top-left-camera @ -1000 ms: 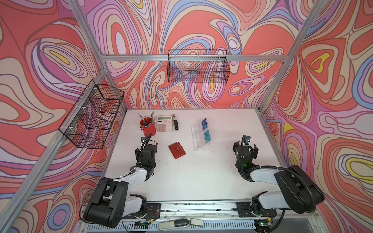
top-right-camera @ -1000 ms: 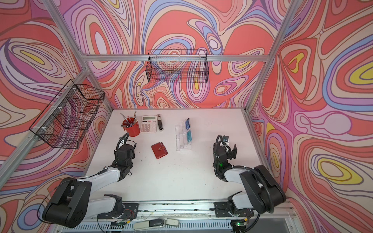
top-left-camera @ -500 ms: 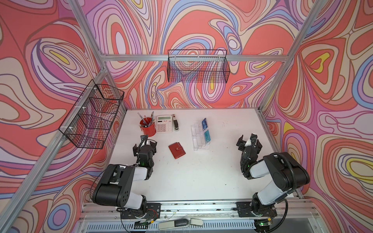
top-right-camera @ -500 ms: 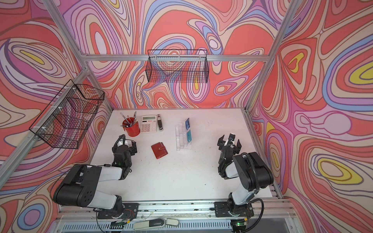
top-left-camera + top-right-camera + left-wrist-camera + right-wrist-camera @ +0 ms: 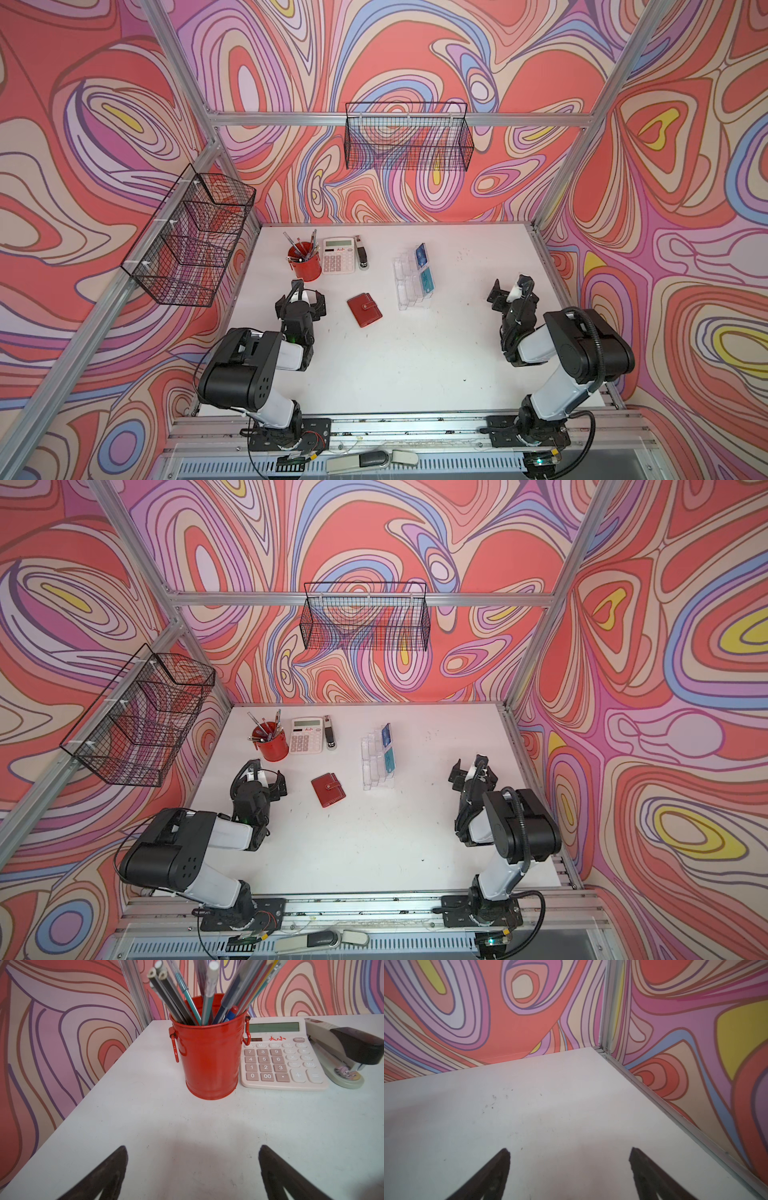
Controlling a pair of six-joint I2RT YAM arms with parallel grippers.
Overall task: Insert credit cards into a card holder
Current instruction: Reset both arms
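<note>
The card holder (image 5: 364,309) (image 5: 328,789), a red wallet snapped closed, lies flat mid-table. A blue credit card (image 5: 421,254) (image 5: 386,734) and a teal credit card (image 5: 427,279) (image 5: 390,759) stand in a clear acrylic stand (image 5: 409,286) to its right. My left gripper (image 5: 301,296) (image 5: 262,777) (image 5: 193,1148) is open and empty, low over the table left of the card holder, facing a red pen bucket. Near the table's right edge, my right gripper (image 5: 512,289) (image 5: 473,769) (image 5: 570,1149) is open and empty, facing the far right corner.
The red pen bucket (image 5: 305,264) (image 5: 209,1053), a calculator (image 5: 339,255) (image 5: 280,1057) and a stapler (image 5: 362,257) (image 5: 342,1053) stand at the back left. Wire baskets hang on the back wall (image 5: 407,141) and the left wall (image 5: 195,241).
Both arms have folded up, elbows raised, and the grippers have shifted slightly toward the back. The left jaws have opened wider. The card holder and cards have not moved.
</note>
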